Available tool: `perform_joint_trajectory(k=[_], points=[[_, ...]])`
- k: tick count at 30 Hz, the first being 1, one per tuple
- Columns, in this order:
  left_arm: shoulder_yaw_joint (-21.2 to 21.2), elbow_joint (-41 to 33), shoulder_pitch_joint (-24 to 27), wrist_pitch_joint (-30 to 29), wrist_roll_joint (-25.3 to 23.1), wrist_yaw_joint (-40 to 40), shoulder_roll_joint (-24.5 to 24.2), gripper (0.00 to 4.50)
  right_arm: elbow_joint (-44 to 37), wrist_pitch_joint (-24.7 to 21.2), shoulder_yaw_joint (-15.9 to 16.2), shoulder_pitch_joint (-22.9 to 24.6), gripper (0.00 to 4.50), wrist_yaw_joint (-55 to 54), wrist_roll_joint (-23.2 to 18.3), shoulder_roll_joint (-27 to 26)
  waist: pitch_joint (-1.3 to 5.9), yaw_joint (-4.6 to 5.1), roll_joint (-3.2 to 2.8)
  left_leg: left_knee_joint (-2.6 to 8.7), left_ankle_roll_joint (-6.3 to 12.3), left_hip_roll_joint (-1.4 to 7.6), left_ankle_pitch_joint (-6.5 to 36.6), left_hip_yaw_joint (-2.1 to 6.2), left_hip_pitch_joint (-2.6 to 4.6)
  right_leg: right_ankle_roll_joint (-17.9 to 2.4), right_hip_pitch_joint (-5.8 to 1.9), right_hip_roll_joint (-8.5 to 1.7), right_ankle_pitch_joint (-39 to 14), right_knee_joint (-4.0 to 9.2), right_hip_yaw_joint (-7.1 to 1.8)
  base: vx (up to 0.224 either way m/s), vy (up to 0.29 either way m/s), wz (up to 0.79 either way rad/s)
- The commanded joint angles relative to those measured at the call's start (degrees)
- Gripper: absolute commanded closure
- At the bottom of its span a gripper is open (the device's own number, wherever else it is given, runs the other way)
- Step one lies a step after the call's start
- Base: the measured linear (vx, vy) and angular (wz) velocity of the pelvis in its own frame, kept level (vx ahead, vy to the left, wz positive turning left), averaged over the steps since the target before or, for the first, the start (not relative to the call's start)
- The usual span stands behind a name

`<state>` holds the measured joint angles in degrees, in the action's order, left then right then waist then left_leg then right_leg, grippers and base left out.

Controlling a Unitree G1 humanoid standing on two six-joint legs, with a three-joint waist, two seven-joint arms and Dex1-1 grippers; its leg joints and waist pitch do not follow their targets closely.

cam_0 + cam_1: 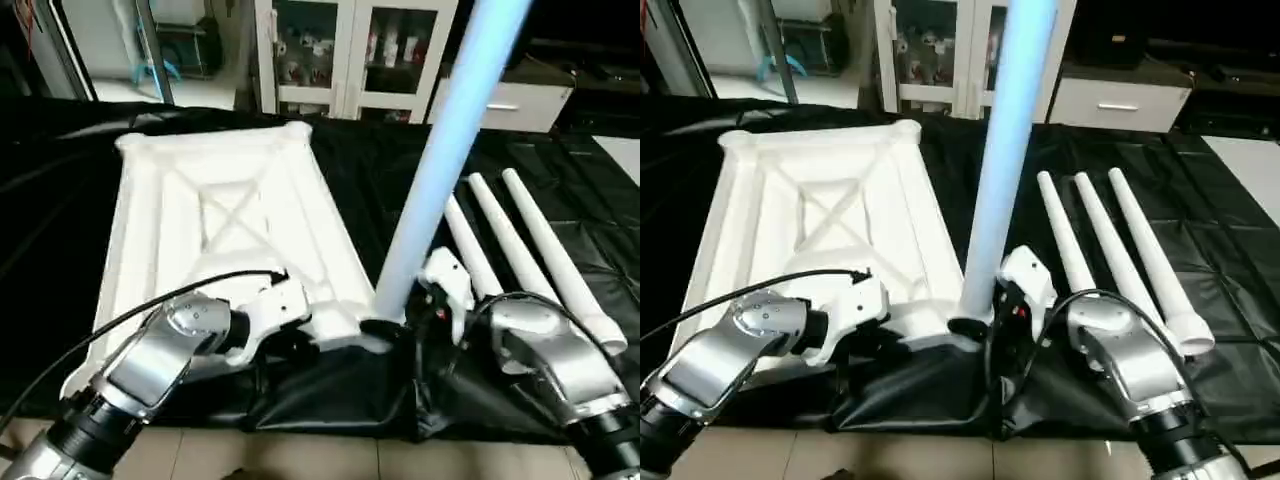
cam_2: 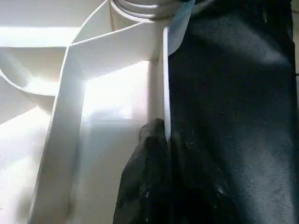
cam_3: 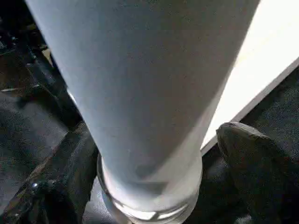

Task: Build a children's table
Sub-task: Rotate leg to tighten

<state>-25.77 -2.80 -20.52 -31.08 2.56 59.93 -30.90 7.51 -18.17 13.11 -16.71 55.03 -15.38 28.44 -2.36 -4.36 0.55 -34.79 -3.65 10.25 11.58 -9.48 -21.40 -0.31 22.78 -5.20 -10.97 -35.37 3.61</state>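
The children's table top (image 1: 230, 200) lies upside down on the black-draped work table, its X ribs facing up. One white leg (image 1: 440, 170) stands upright in the near right corner socket (image 1: 378, 328). Three more legs (image 1: 510, 240) lie side by side to the right. My left gripper (image 2: 166, 154) is shut on the thin wall of the top's near edge, close to that socket. My right gripper (image 3: 154, 149) is at the base of the upright leg, open. Its fingers (image 3: 252, 158) stand on either side of the leg, and one of them is clearly apart from it.
The black cloth (image 1: 330, 390) bunches and hangs over the work table's front edge, with tiled floor below. White glass-door cabinets (image 1: 350, 50) and a drawer unit (image 1: 510, 100) stand behind the table. A black cable (image 1: 100, 330) loops over my left forearm.
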Motion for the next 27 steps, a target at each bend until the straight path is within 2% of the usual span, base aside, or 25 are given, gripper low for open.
perform_joint_trajectory(k=[1,3,7,13,16,17,20,21,27], points=[[-2.0,-1.2,0.3,0.0,0.3,2.9,-0.2,4.50,0.3,0.4,-0.7,-1.6,0.40,0.2,0.0,1.0,2.84,0.33,-0.32,5.15,0.41,2.77,14.0,0.61,0.83,-11.7,-2.48,-2.97,-11.5,4.30,-2.62,0.000,0.000,0.00],[-2.0,-1.2,0.2,-0.1,0.3,2.8,-0.2,4.50,0.5,0.9,0.0,-1.8,0.40,0.5,0.4,1.1,3.02,0.21,-0.29,5.02,0.57,2.79,12.1,0.56,0.84,-12.1,-2.49,-2.91,-9.2,4.01,-2.61,0.000,0.000,0.00],[-2.1,-1.3,0.1,-0.1,0.5,2.5,-0.4,4.50,0.6,1.8,1.2,-1.6,0.40,2.4,1.9,1.4,3.02,0.17,-0.16,4.93,1.08,2.76,11.5,0.44,0.81,-12.5,-2.53,-2.87,-8.3,3.88,-2.58,0.000,0.000,0.00],[-2.0,-1.3,0.2,-0.2,0.4,2.3,-0.5,4.50,1.5,2.7,1.7,-1.4,0.91,3.0,2.6,1.2,3.00,0.01,-0.15,4.93,1.24,2.78,11.3,0.40,0.85,-12.4,-2.49,-2.93,-8.8,3.97,-2.62,0.000,0.000,0.00],[-2.0,-1.3,0.2,-0.2,0.4,2.3,-0.6,4.50,1.9,2.8,1.8,-1.5,0.99,2.8,2.6,1.1,2.98,0.04,-0.21,4.95,1.19,2.77,11.5,0.41,0.82,-12.4,-2.49,-2.89,-8.9,3.99,-2.61,0.000,0.000,0.00],[-1.9,-1.2,0.2,-0.1,0.3,2.3,-0.6,4.50,1.9,2.8,1.7,-1.5,1.25,2.8,2.6,1.0,2.96,0.07,-0.18,4.97,1.13,2.76,11.7,0.41,0.82,-12.3,-2.49,-2.87,-9.1,4.01,-2.61,0.000,0.000,0.00],[-1.9,-1.0,0.1,0.1,0.2,2.1,-0.5,4.50,2.1,2.5,1.3,-1.4,1.40,2.8,2.6,0.6,2.93,0.09,-0.24,5.02,0.99,2.78,12.4,0.45,0.81,-12.2,-2.49,-2.90,-9.9,4.09,-2.61,0.000,0.000,0.00],[-1.9,-1.0,0.1,0.1,0.2,2.1,-0.5,4.50,2.2,2.5,1.1,-1.3,1.65,2.8,2.6,0.5,2.93,0.10,-0.22,5.04,0.92,2.77,12.5,0.46,0.81,-12.0,-2.51,-2.91,-10.3,4.11,-2.61,0.000,0.000,0.00],[-1.9,-0.7,0.0,0.2,0.2,1.9,-0.3,4.50,2.4,2.2,0.9,-0.5,1.82,2.3,2.4,0.1,2.89,0.22,-0.29,5.13,0.49,2.80,13.6,0.50,0.98,-11.8,-2.41,-2.88,-11.4,4.27,-2.64,0.000,0.000,0.00]])
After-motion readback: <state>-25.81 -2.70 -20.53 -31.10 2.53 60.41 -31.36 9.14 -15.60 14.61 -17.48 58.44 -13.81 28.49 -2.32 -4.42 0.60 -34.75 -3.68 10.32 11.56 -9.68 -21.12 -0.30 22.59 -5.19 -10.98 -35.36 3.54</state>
